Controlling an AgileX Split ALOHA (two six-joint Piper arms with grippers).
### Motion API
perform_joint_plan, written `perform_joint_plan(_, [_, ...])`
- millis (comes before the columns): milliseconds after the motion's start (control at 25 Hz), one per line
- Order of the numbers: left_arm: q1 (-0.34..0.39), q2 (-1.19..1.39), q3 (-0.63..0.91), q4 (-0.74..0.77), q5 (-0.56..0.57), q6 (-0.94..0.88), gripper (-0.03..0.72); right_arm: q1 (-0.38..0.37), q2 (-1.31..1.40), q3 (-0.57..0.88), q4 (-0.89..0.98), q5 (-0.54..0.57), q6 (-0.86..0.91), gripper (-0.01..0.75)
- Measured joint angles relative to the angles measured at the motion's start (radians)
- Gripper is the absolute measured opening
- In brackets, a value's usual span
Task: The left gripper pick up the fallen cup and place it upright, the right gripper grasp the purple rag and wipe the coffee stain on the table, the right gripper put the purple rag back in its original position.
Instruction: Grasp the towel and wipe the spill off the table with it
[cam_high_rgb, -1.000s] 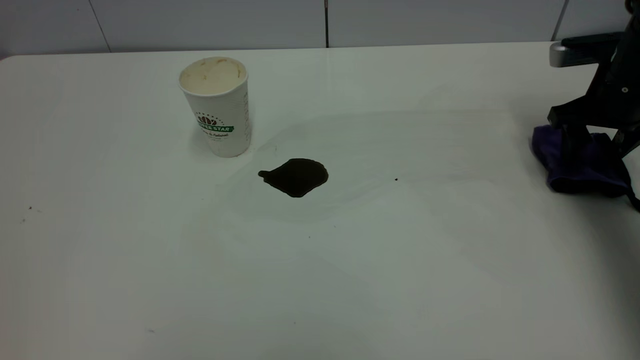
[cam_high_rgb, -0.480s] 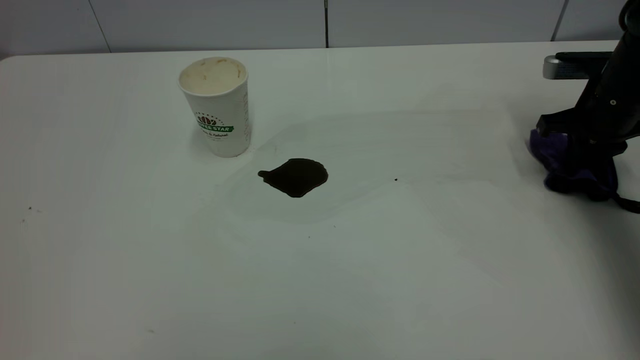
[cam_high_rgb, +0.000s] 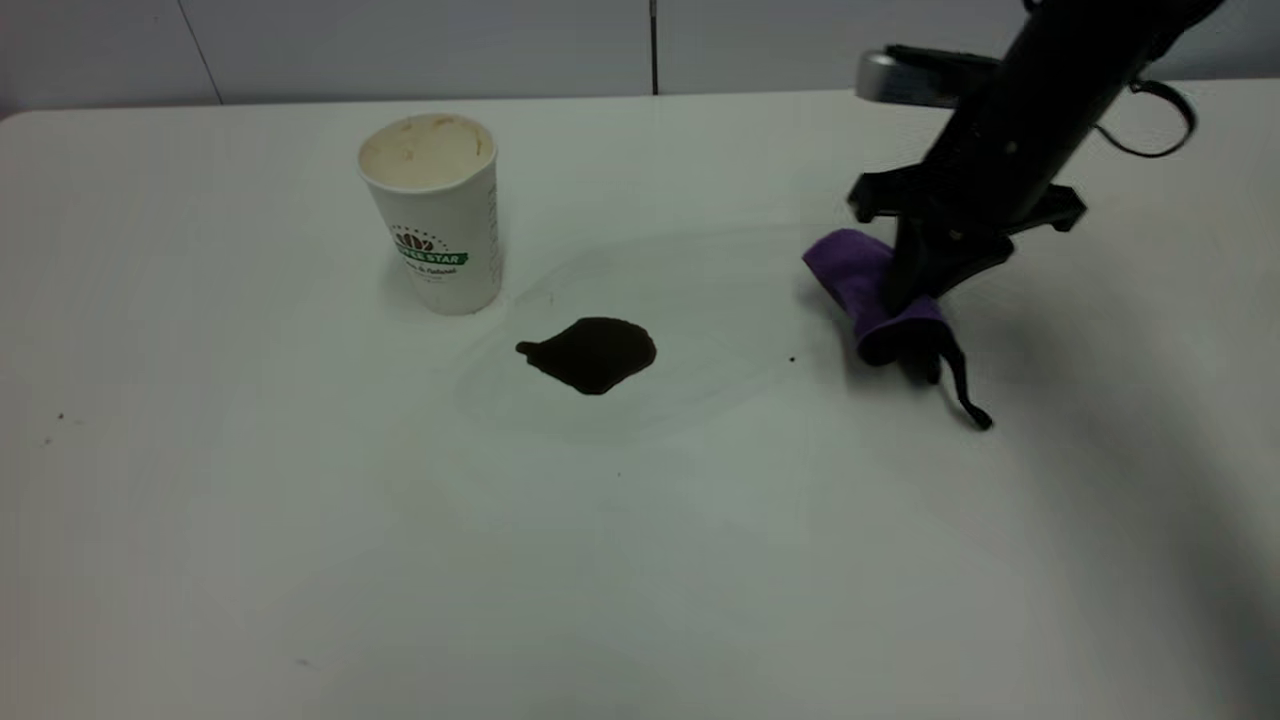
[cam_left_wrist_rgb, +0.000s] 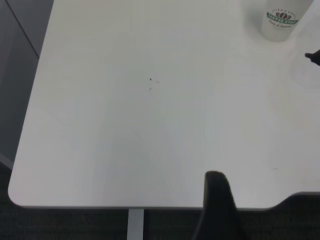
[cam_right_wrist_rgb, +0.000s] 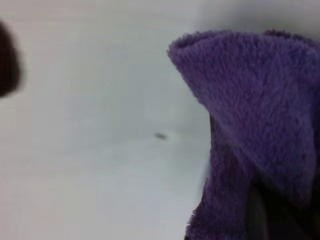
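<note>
Going left to right: my left hand (cam_left_wrist_rgb: 216, 200) sat parked off the desk's (cam_high_rgb: 300, 550) near edge, couldn't tell if it was open or closed. The cup (cam_high_rgb: 432, 210) stood upright just up-left of the coffee stain (cam_high_rgb: 592, 353). My right hand (cam_high_rgb: 905, 295) was clamped on the purple rag (cam_high_rgb: 868, 292), well right of the stain. My worry: the bunched rag would smear the puddle toward the cup, or its dangling loop would drag through it.

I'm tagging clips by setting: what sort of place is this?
Probably a lab or test bench staged as a café spill. A bare white table stands against plain grey wall panels, holding only a paper cup and a coffee stain, while the right gripper holds a purple rag.
</note>
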Motion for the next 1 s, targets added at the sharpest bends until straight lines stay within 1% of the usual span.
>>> perform_joint_plan(80, [0.0, 0.0, 0.0, 0.0, 0.0, 0.0, 0.536, 0.049, 0.0, -0.024, 0.0, -0.008, 0.018, 0.064])
perform_joint_plan(240, [0.0, 0.0, 0.0, 0.0, 0.0, 0.0, 0.536, 0.122, 0.009, -0.063, 0.0, -0.045, 0.04, 0.064])
perform_joint_plan(440, [0.0, 0.0, 0.0, 0.0, 0.0, 0.0, 0.536, 0.169, 0.096, -0.157, 0.019, -0.048, 0.061, 0.064])
perform_joint_plan(720, [0.0, 0.0, 0.0, 0.0, 0.0, 0.0, 0.536, 0.228, 0.209, -0.288, 0.071, -0.002, 0.069, 0.064])
perform_joint_plan(1000, [0.0, 0.0, 0.0, 0.0, 0.0, 0.0, 0.536, 0.303, 0.243, -0.33, 0.123, -0.004, 0.069, 0.064])
